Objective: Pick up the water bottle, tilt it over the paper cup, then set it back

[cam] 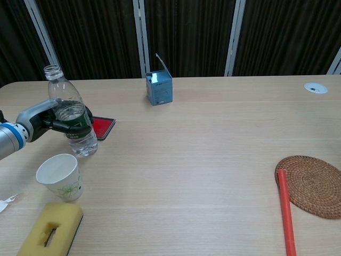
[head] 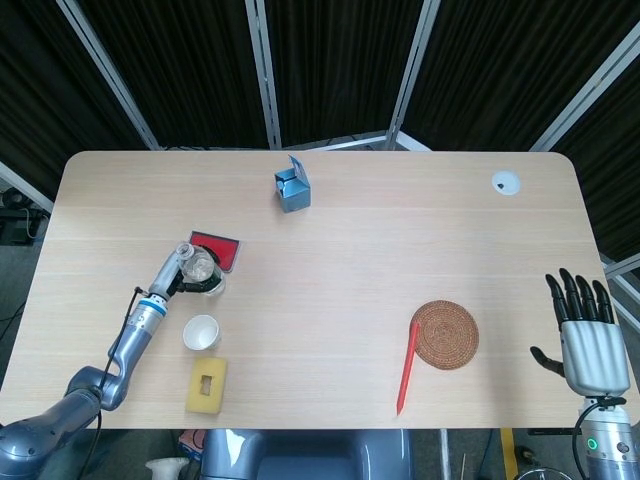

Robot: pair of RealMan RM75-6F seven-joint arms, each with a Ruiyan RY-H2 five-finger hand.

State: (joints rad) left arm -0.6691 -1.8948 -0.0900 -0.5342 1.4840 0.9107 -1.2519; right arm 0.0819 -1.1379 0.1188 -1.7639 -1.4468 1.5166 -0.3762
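While left hand point(cam: 50, 116) grips bottle point(cam: 72, 117), cup point(cam: 59, 176) sits nr.

Your left hand point(cam: 50, 116) has a grey shell, black fingers and a blue wrist band; your right hand point(head: 590, 340) has a silver palm with black fingers.

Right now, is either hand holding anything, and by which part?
The left hand grips the bottle around its middle, at the green label. The right hand holds nothing, its fingers apart.
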